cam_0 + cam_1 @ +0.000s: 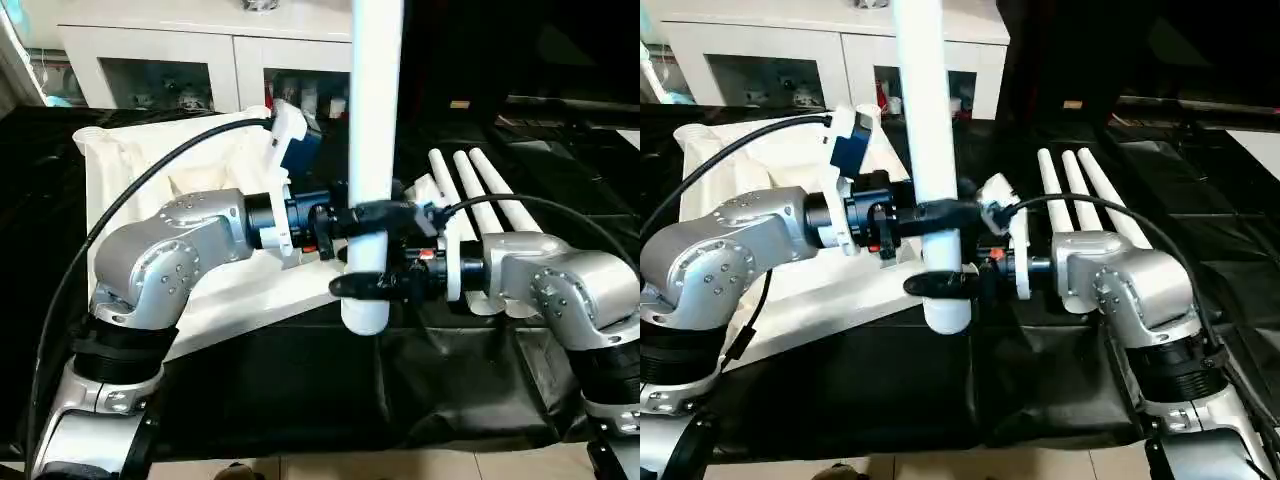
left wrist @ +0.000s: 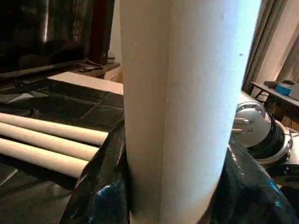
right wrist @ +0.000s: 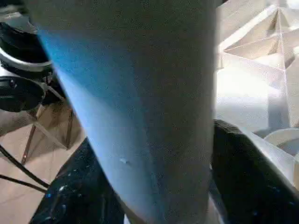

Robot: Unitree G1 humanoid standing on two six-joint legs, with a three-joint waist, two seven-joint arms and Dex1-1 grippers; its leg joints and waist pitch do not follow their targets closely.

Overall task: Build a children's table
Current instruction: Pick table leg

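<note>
One white tapered leg point(image 1: 372, 120) stands upright in front of me, its rounded lower end just above the black sheet. My left gripper point(image 1: 372, 213) is shut on it from the left. My right gripper point(image 1: 362, 285) is shut on it lower down, from the right. The leg point(image 2: 187, 93) looms close in the left wrist view, and the same leg point(image 3: 140, 93) in the right wrist view. The white table top point(image 1: 150, 160) lies underside up at the back left, behind my left arm; its ribs point(image 3: 261, 65) show. Three more legs point(image 1: 485, 190) lie side by side at the back right.
The large black-sheeted table point(image 1: 300, 380) carries everything. A white glass-door cabinet point(image 1: 200, 70) stands behind it. Black cables point(image 1: 110, 220) arc over both forearms. The floor point(image 1: 400, 465) shows past the table's near edge.
</note>
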